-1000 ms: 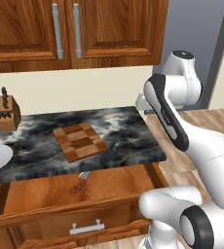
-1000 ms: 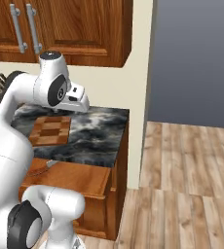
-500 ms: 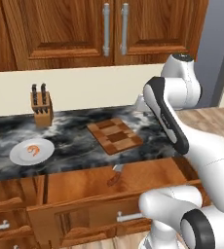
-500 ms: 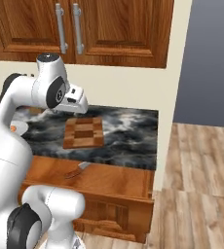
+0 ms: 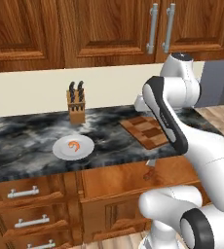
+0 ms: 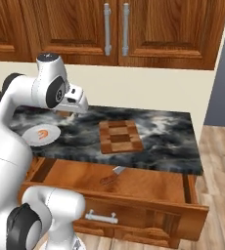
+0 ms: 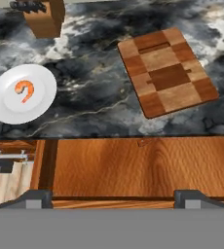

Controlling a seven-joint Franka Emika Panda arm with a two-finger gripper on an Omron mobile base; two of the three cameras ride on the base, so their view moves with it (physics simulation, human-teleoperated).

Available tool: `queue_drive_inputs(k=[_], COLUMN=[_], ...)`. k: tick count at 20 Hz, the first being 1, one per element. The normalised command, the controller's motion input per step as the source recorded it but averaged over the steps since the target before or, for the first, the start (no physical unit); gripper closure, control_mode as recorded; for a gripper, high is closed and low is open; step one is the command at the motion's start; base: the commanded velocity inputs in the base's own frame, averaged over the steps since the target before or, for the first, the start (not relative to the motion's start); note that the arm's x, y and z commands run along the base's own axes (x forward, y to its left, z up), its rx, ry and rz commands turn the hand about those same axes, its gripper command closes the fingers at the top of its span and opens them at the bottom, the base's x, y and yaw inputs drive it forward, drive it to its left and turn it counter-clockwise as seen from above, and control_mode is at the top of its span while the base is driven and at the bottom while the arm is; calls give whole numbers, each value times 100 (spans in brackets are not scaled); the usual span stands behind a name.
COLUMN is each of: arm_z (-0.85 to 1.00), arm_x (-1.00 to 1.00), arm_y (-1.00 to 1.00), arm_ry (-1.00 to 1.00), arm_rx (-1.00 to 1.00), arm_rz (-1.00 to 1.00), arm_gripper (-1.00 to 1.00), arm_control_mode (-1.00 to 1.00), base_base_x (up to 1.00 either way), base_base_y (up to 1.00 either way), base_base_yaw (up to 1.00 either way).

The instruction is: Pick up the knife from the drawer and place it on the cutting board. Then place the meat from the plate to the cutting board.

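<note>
Knife (image 6: 112, 176) (reddish handle, silver blade) in drawer (image 6: 148, 185).

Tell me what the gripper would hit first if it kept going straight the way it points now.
Probably the open drawer: its wooden floor lies just beyond the fingertips in the hand view, though depth is unclear.

White arm folded high, elbow up; pincer (image 7: 112, 197) empty, its fingertips (image 7: 35, 198) set wide apart

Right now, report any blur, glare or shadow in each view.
Left base view: soft, and the small reddish-brown-handled knife is smudgy. Right base view: the open wide wooden drawer is evenly lit. Hand view: sharpest, with the square checkered wooden cutting board crisp and no glare.
</note>
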Motion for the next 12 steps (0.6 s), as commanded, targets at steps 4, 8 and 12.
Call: queue_drive_inputs(k=[4, 8, 12], arm_z=[0, 0, 0], arm_x=[0, 0, 0], arm_y=[0, 0, 0], arm_ry=[0, 0, 0], arm_rx=[0, 0, 0], arm_rz=[0, 0, 0], arm_gripper=[-100, -100, -100], arm_control_mode=[100, 100, 100], base_base_x=[-15, -15, -14], base_base_y=[69, 70, 68], base_base_yaw=[-5, -5, -4])
